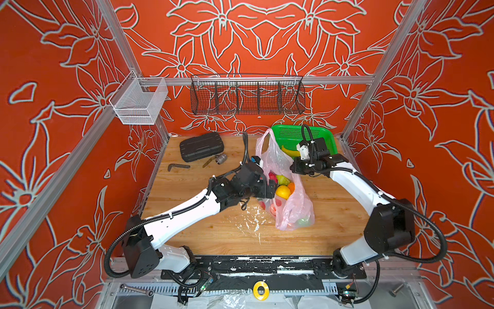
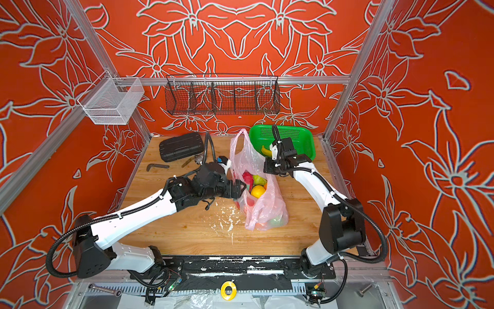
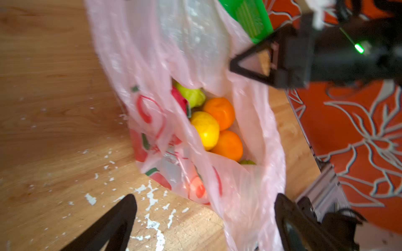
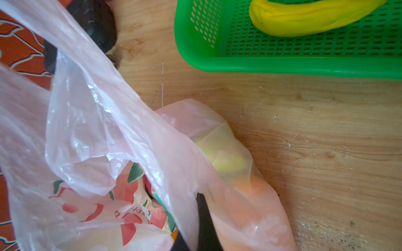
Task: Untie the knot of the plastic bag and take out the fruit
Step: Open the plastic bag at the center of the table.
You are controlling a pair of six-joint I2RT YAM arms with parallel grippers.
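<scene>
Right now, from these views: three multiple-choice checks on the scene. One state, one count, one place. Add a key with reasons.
1. At the mouth of the plastic bag, the left gripper is:
A) open and empty
B) shut on the bag
C) shut on a fruit

2. Count of oranges showing uncovered in the bag's mouth, left wrist view:
A) one
B) two
C) five

3. The banana lies:
A) in the bag
B) in the green basket
C) in the left gripper

Key:
1 A, its fingers stand wide apart with nothing between them.
2 B, two orange balls sit beside the lemon.
3 B, it rests on the basket's perforated floor.
</scene>
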